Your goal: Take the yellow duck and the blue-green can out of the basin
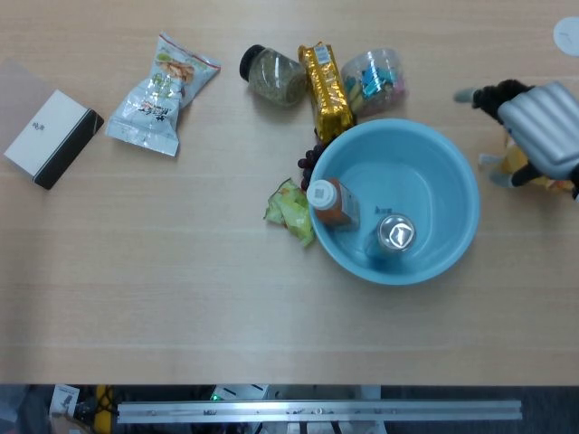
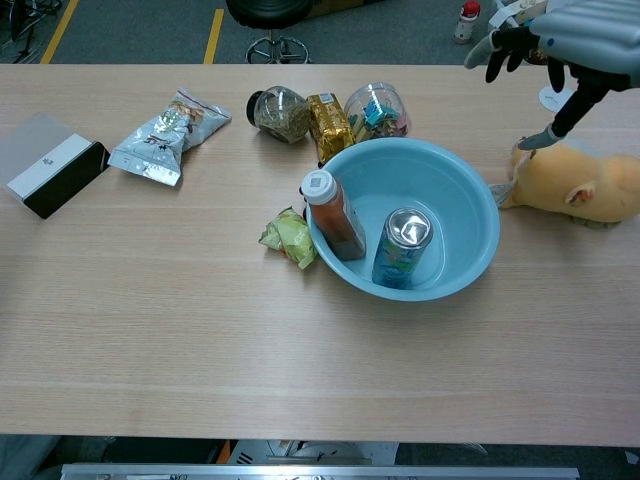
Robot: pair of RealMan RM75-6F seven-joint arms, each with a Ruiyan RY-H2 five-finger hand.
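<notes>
I see the round light-blue plastic basin [image 2: 470, 195] right of the wooden table's [image 2: 200, 340] centre. Inside it, the blue-green drink can [image 2: 402, 248] stands toward the near edge, with the orange white-capped bottle [image 2: 333, 214] at its left. The yellow plush duck [image 2: 580, 187] lies outside, beside the basin, near the table's right edge.

Table [image 2: 300, 360]: light wood-grain top, filling most of both views. Floor [image 2: 130, 30]: dark grey, yellow line at upper left of the chest view. Black swivel-chair base [image 2: 272, 18] at top centre; metal rail [image 1: 317, 411] along the head view's lower edge.
</notes>
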